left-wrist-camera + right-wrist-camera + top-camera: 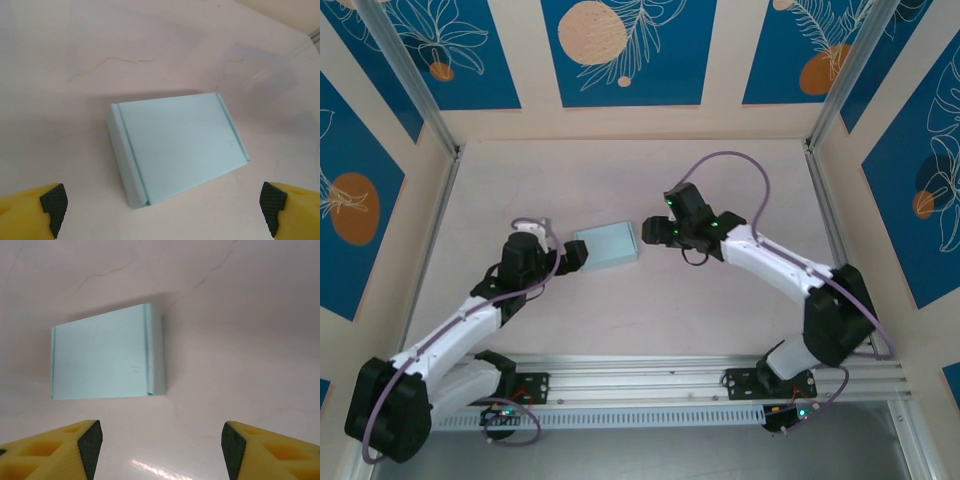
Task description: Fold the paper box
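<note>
The paper box is a pale mint-blue closed rectangular box lying flat on the pale table between the two arms. My left gripper stands just left of it, open, with nothing between its yellow fingers. From the left wrist the paper box lies ahead of the wide-apart fingertips, clear of them. My right gripper is just right of the box, open and empty. From the right wrist the paper box lies ahead and left of the fingertips, apart from them.
Walls with blue leaf-pattern panels enclose the table on three sides. Metal corner posts stand at the back left and right. An aluminium rail runs along the near edge by the arm bases.
</note>
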